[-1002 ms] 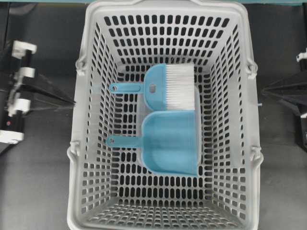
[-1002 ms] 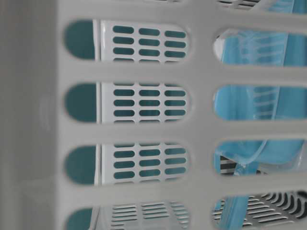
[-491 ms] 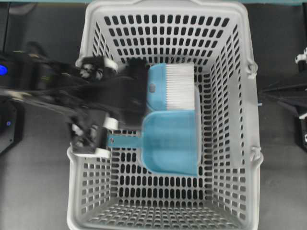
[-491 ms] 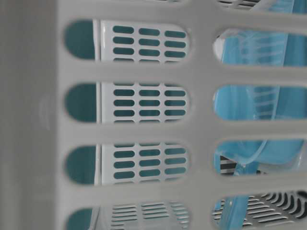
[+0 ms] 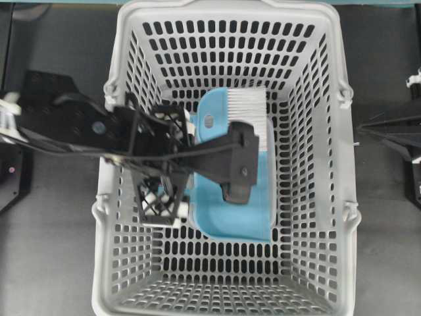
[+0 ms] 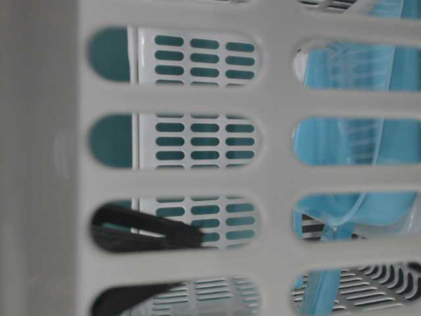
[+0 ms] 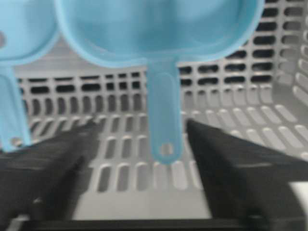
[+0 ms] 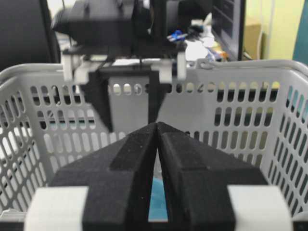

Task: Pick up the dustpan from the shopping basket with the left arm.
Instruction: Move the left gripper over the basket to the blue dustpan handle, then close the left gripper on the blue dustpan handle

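Note:
The light blue dustpan (image 5: 231, 214) lies flat on the floor of the grey shopping basket (image 5: 350, 164), its thin handle pointing left. My left gripper (image 5: 170, 174) reaches over the left wall and sits low inside, hiding the handle from above. In the left wrist view the gripper (image 7: 140, 126) is open, and the handle (image 7: 163, 110) lies between its fingers, nearer the right finger (image 7: 226, 163) and touching neither. The pan's tray (image 7: 159, 29) is ahead. My right gripper (image 8: 157, 126) is shut and empty outside the basket's right wall.
A blue hand brush with white bristles (image 5: 247, 108) lies just behind the dustpan, its handle (image 7: 9, 106) beside my left finger. The basket walls (image 8: 240, 110) close in all round. A black finger (image 6: 145, 230) shows through the near wall's slots.
My left arm has swung in from the left, crossed the basket wall and dropped inside, its open fingers now either side of the dustpan handle. Dustpan, brush and right arm have not moved.

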